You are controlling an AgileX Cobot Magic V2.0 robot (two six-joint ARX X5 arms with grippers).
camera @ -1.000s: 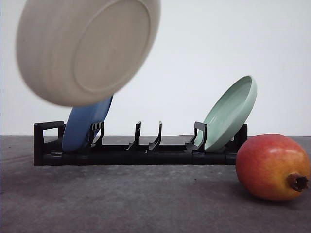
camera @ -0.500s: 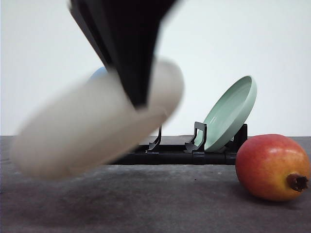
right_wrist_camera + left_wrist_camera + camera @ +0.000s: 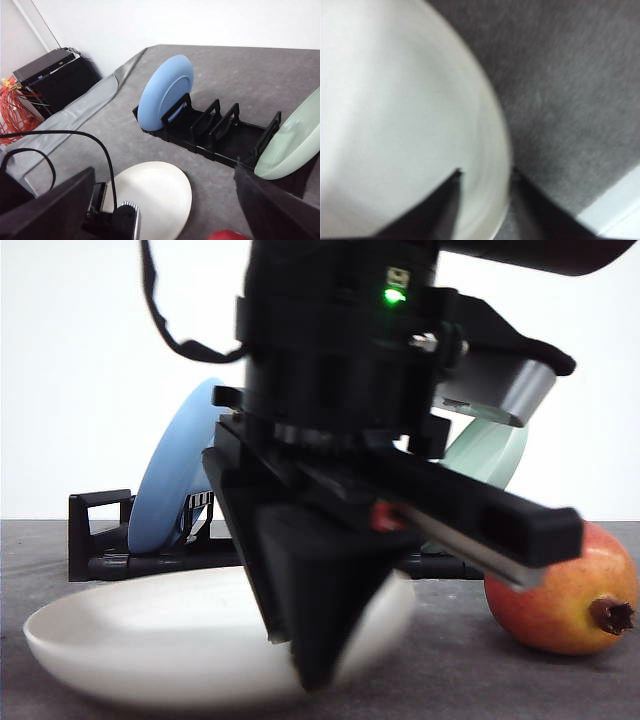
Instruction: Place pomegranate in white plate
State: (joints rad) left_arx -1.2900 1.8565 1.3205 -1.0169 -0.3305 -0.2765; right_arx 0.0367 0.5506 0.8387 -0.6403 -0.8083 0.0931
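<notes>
The wide, shallow off-white matte plate [image 3: 130, 640] lay flat on the grey tabletop [image 3: 520, 685], in front of the black slotted dish rack [image 3: 220, 142]. The left end effector [image 3: 485, 172] was releasing the plate's rim from between its dark fingers [image 3: 440, 205]. The round red-orange pomegranate [image 3: 560, 600] sat on the tabletop just beside the plate, apart from it. The right end effector's [image 3: 165, 215] fingers stood spread wide. A blue plate [image 3: 165, 92] and a pale green plate [image 3: 292, 137] leaned in the rack.

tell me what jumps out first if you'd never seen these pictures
The left gripper looms black in the middle of the front view, its fingers releasing the rim of the white plate on the grey table. Behind stands a black rack holding a blue plate, with the pomegranate lying at the right.
</notes>
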